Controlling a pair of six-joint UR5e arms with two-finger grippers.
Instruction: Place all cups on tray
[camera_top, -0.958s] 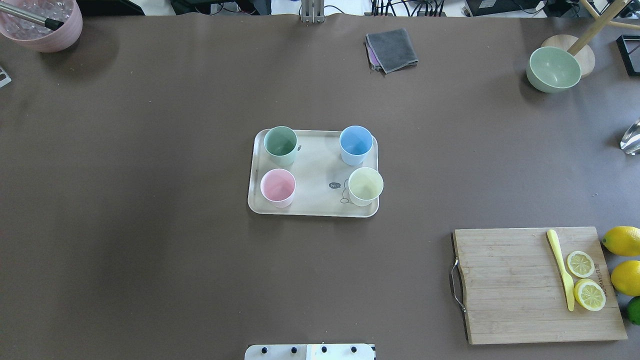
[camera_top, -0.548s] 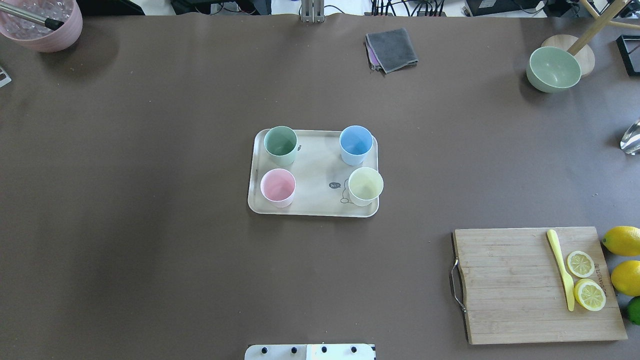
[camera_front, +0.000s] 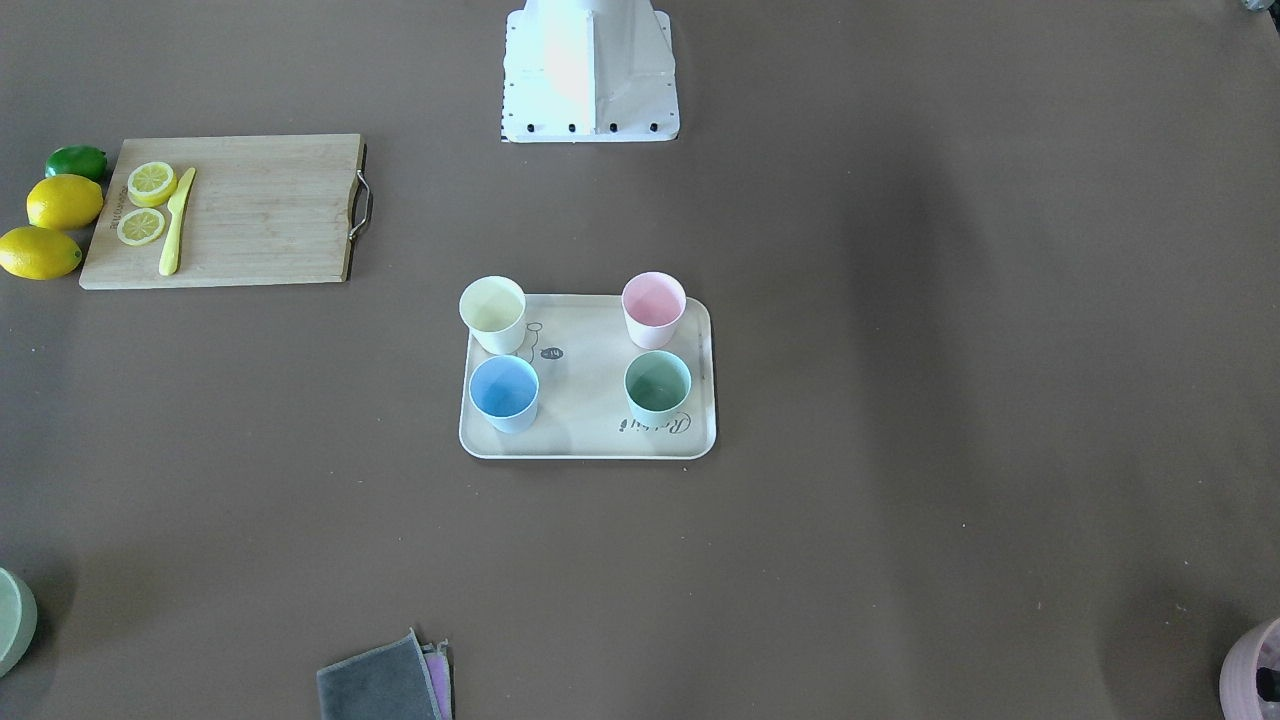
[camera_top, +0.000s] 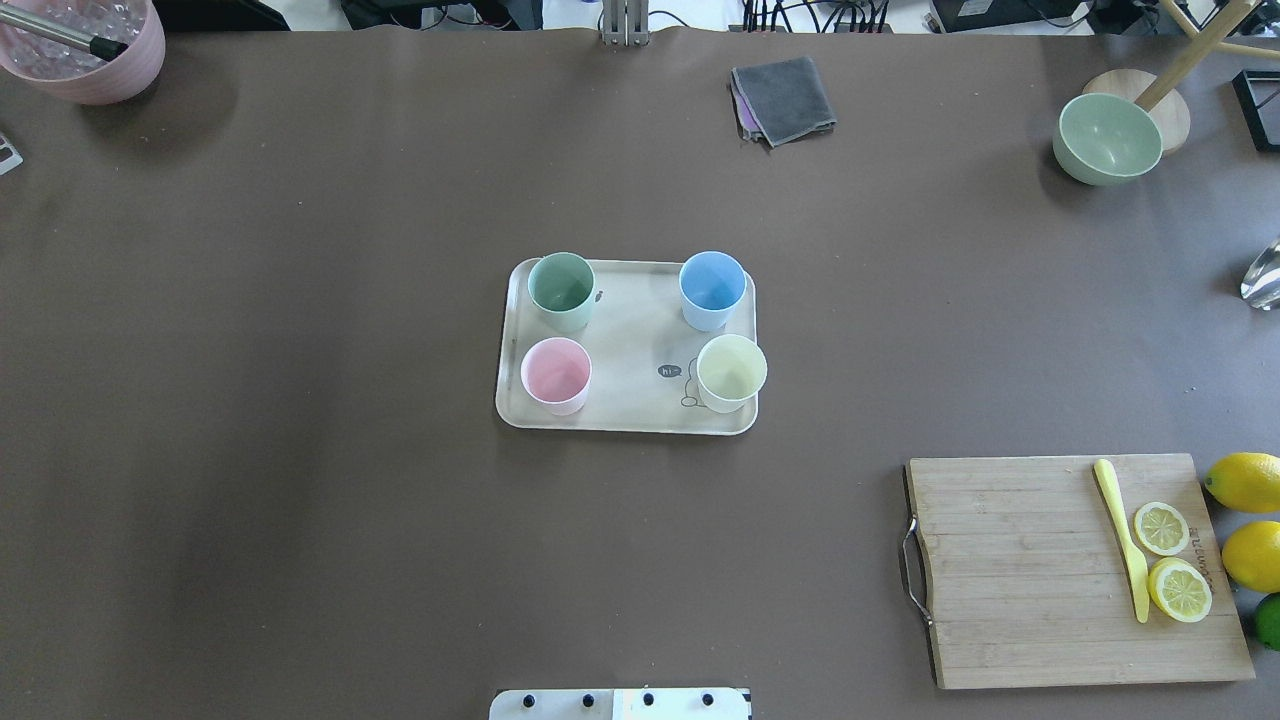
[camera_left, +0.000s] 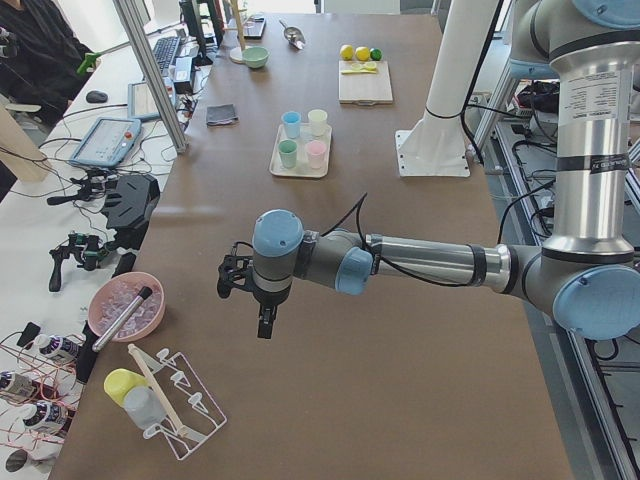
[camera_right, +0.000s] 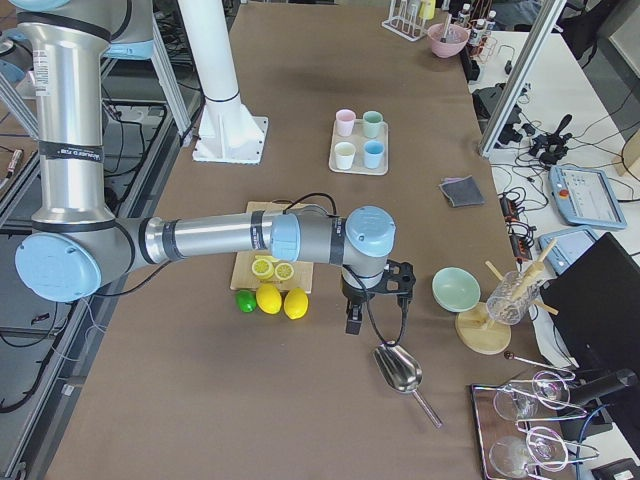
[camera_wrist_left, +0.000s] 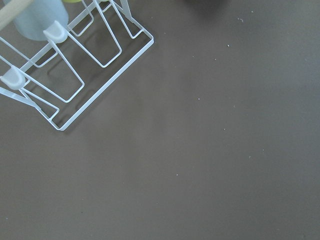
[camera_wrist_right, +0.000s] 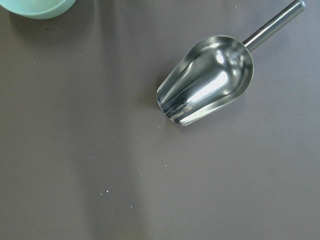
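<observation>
Directly beneath the left gripper (camera_left: 263, 322), plain brown tabletop (camera_wrist_left: 200, 150); white wire drying rack (camera_wrist_left: 55, 33) close at one side; beneath the right gripper (camera_right: 352, 320), shiny steel scoop (camera_wrist_right: 206, 80) lying near; sage-green bowl (camera_wrist_right: 35, 6) further off.

Left arm (camera_left: 420, 262) and right arm (camera_right: 210, 238) reach out level, wrists bent down.
The left gripper (camera_left: 264, 326) and right gripper (camera_right: 352, 320) both point straight down; whether their jaws are parted cannot be told.
</observation>
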